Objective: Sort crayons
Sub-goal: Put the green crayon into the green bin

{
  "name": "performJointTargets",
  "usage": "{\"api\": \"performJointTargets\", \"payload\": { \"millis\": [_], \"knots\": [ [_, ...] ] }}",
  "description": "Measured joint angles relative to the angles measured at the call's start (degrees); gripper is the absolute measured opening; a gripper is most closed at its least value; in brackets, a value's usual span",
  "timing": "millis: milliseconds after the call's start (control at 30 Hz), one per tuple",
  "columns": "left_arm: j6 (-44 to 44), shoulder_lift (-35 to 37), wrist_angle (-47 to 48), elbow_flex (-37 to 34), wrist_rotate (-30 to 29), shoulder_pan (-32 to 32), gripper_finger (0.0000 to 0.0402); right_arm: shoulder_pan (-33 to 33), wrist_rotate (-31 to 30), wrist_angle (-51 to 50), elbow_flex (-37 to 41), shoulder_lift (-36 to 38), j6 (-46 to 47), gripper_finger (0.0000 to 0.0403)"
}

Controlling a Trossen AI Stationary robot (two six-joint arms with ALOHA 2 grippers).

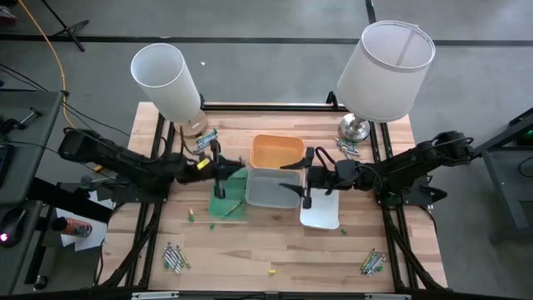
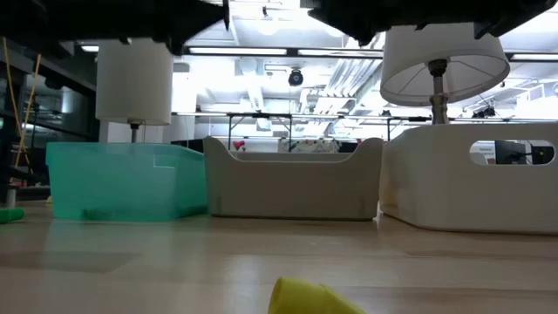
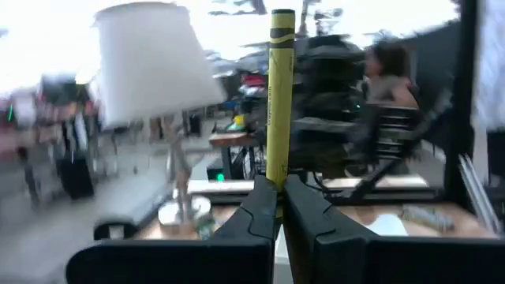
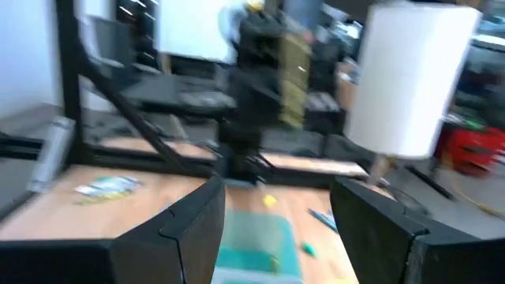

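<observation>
**Yellow crayon pinched upright in the left gripper**

Yellow wax crayon [image 3: 280,95] stands upright between the left gripper's [image 3: 280,207] two dark fingers, which are clamped tight on its lower end. Just below this gripper lies the shallow green plastic tray [image 1: 229,200]; beside it, toward the right arm, sit the grey rectangular plastic tray [image 1: 271,188] and the orange plastic tray [image 1: 276,150]. Facing the left gripper across the grey tray, the right gripper [image 1: 305,177] hovers with its fingers spread wide and nothing between them, above the edge of the white plastic tray [image 1: 321,212]. Farther out, loose crayons lie on the wooden table [image 1: 275,250]: a bundle [image 1: 175,258] near the left front corner, another bundle [image 1: 373,263] near the right front corner. Two white-shaded lamps [image 1: 166,81] stand at the back.
</observation>
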State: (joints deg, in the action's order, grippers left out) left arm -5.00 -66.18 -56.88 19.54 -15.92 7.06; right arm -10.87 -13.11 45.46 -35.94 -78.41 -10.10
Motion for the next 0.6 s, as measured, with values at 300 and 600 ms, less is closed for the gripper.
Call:
{"api": "performJointTargets", "payload": {
  "millis": [300, 600],
  "knots": [
    [6.3, -0.1, 1.3, -0.1, 12.5, -2.2, 0.0, 0.1, -1.5, 3.8, 0.0, -0.4, 1.1, 0.0224],
    [5.4, -0.1, 1.8, -0.1, 12.4, -2.0, 0.0, 0.4, -1.5, 4.1, 0.0, -1.3, 1.1, 0.0224]
  ]
}}
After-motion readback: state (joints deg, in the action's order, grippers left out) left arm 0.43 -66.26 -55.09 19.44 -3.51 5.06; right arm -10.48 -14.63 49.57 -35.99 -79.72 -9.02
